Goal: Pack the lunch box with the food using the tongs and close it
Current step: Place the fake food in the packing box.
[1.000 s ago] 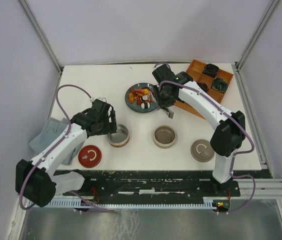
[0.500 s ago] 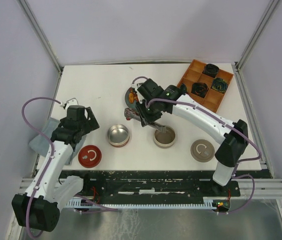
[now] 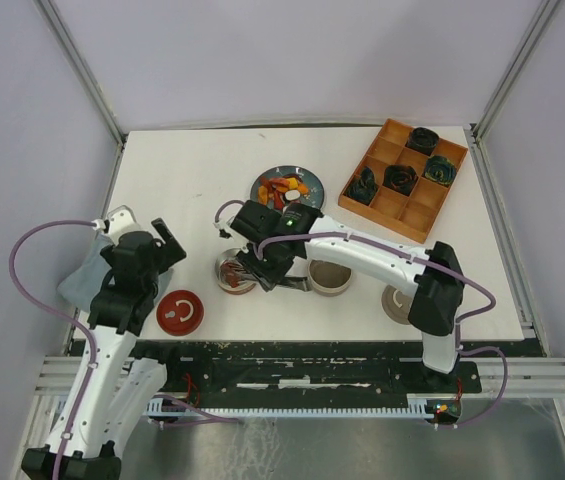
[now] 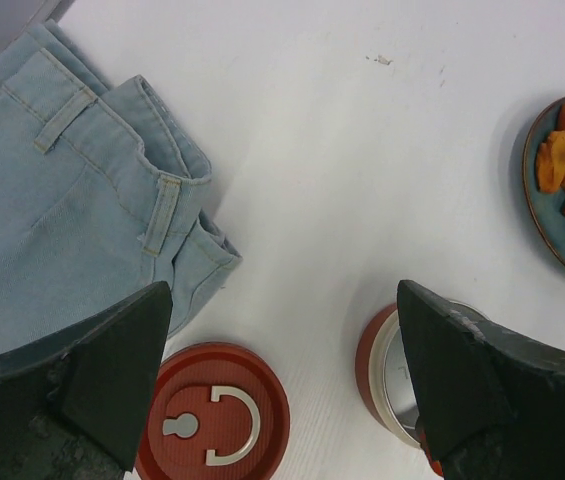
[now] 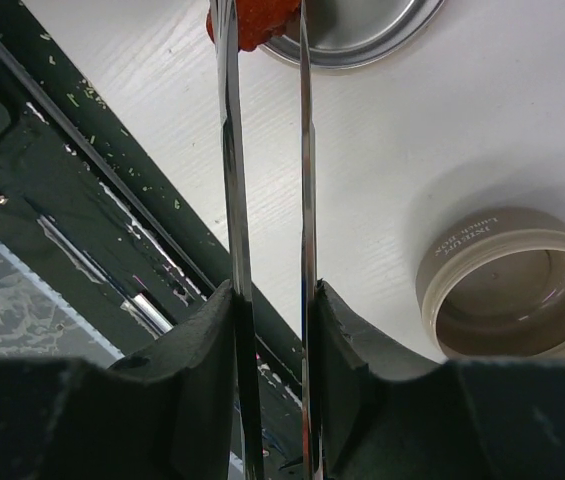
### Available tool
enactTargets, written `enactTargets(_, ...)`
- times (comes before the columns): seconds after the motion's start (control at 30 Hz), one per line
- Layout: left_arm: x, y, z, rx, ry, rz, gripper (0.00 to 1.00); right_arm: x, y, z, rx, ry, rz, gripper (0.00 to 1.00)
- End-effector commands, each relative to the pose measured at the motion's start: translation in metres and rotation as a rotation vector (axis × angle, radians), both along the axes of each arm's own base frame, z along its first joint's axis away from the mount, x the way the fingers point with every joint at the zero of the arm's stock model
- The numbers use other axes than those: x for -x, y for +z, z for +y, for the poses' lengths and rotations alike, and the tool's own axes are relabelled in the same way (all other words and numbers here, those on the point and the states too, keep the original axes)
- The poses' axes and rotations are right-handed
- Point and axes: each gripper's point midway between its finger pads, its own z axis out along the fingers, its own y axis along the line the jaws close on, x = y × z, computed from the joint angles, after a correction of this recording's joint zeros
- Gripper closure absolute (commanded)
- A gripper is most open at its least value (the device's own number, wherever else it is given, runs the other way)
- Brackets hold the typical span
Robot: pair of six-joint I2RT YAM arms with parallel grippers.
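Note:
My right gripper (image 5: 267,290) is shut on the silver tongs (image 5: 227,150). The tong tips pinch a red-orange piece of food (image 5: 252,28) right over the steel-lined, red-walled lunch box bowl (image 5: 357,30). From above, this gripper (image 3: 262,262) covers part of that bowl (image 3: 230,272). More food (image 3: 284,188) lies on the dark plate (image 3: 262,200) behind. My left gripper (image 4: 284,300) is open and empty, hovering behind the red lid (image 4: 212,415), near the right edge of the jeans. In the top view it (image 3: 145,240) sits left of the bowl.
A beige bowl (image 3: 330,275) stands right of the red one, and its beige lid (image 3: 400,300) lies partly under my right arm. An orange tray (image 3: 402,205) with dark rosettes is at back right. Folded jeans (image 4: 62,230) lie at the left edge.
My right arm swung with the tongs from the plate, past the beige bowl, to over the red bowl. My left arm pulled back leftward from that bowl, and its jaws widened.

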Motion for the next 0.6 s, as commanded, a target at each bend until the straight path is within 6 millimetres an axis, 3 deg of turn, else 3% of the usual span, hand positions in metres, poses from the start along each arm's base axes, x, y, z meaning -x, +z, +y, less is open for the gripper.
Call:
enactTargets(0.0, -0.006, 0.013, 0.006, 0.016, 0.05, -0.086, 0.01, -0.013, 0.013, 0.011, -0.023, -0.007, -0.077, 0.65)
enactTargets(0.33, -0.007, 0.01, 0.003, 0.019, 0.04, -0.069, 0.01, -0.019, -0.005, 0.018, 0.004, -0.01, -0.068, 0.64)
enactTargets(0.57, -0.006, 0.011, 0.005, 0.016, 0.05, -0.074, 0.01, -0.013, -0.016, 0.038, -0.03, 0.02, -0.002, 0.64)
